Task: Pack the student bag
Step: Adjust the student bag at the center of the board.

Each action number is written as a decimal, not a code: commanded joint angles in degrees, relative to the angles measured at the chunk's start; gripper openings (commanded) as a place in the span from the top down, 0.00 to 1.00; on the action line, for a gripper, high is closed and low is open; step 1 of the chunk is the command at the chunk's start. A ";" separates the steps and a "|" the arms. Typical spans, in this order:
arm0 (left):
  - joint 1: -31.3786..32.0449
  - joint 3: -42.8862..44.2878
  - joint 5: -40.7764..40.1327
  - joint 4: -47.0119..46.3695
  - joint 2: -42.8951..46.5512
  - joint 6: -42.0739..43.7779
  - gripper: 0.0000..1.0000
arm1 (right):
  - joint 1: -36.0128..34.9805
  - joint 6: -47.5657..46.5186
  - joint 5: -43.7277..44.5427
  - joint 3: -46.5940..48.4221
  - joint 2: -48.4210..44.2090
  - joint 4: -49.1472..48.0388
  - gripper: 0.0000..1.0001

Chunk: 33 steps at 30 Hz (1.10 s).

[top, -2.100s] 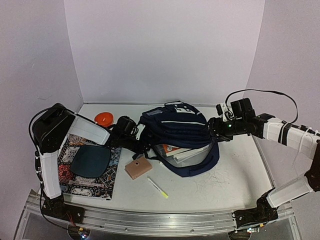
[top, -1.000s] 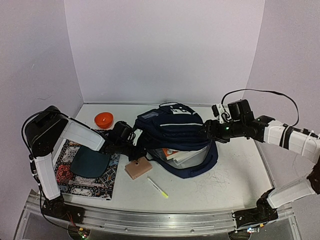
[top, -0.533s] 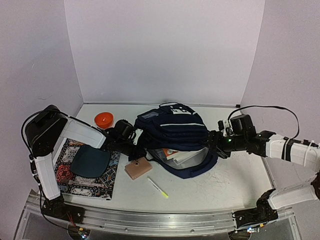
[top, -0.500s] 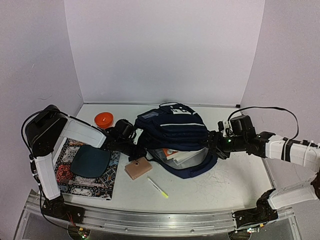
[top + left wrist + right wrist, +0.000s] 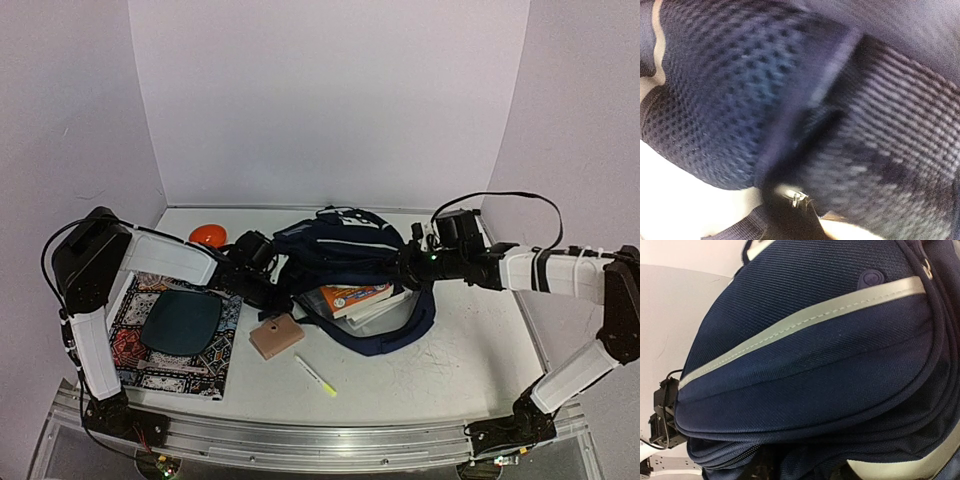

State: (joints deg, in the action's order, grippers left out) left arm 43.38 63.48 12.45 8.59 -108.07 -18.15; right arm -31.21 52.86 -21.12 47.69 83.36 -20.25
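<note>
The student bag (image 5: 345, 250), navy with light-grey stripes, lies in the middle of the table with its mouth facing the near edge. An orange-covered book (image 5: 357, 296) and white books show inside the opening. My left gripper (image 5: 272, 278) is shut on the bag's left edge; its wrist view is filled with the bag's mesh fabric (image 5: 735, 95) and a strap. My right gripper (image 5: 403, 268) grips the upper flap on the right side and holds it raised. In the right wrist view the bag (image 5: 810, 360) fills the frame and hides the fingers.
On the table (image 5: 470, 345) left of the bag lies a patterned book (image 5: 160, 362) with a dark blue oval item (image 5: 181, 321) on it. An orange bowl (image 5: 207, 234) stands at the back left. A tan wallet (image 5: 276, 336) and a yellow-green pen (image 5: 316, 376) lie in front of the bag.
My right gripper has moved up and left onto the bag's upper flap and closed. The flap has risen, and the orange book shows more. The left gripper stays at the bag's left edge.
</note>
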 commanded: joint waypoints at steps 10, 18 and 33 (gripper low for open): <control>1.66 9.15 0.60 5.25 -2.83 -6.69 1.00 | 6.55 -12.41 0.67 10.78 9.27 1.45 0.84; 7.83 14.78 4.82 5.14 -5.11 -13.72 1.00 | 8.86 -16.11 2.21 6.25 5.19 4.43 0.83; 14.11 26.62 0.64 4.78 -9.08 -21.05 0.90 | 8.69 -19.26 8.15 3.53 1.63 8.18 0.68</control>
State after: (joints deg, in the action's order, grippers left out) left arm 55.18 86.72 11.25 19.65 -118.85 -40.69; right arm -20.65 36.24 -11.77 52.54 88.35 -15.87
